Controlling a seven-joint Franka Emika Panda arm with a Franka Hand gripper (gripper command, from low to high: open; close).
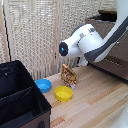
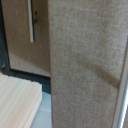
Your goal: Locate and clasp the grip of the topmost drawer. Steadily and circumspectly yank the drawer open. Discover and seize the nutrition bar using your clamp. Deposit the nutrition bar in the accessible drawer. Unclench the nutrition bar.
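no text readable anywhere, print on the nutrition bar [image 1: 69, 75] too blurred to make out, no labels or numbers legible

Blue bowl [image 1: 43, 85]: sitting upright on the wooden table top, just beside the black box.
Yellow bowl [image 1: 63, 93]: resting upright on the table top, near the blue bowl, toward the exterior view's right of it.
Black box [image 1: 20, 97]: standing open at the exterior view's lower left, showing a dark interior.
Wooden table top: running in pale planks beneath both bowls; also showing as a light plank corner [image 2: 17, 102] in the wrist view.
Woven screen [image 1: 35, 35]: hanging as beige panels behind the bowls, filling the background.
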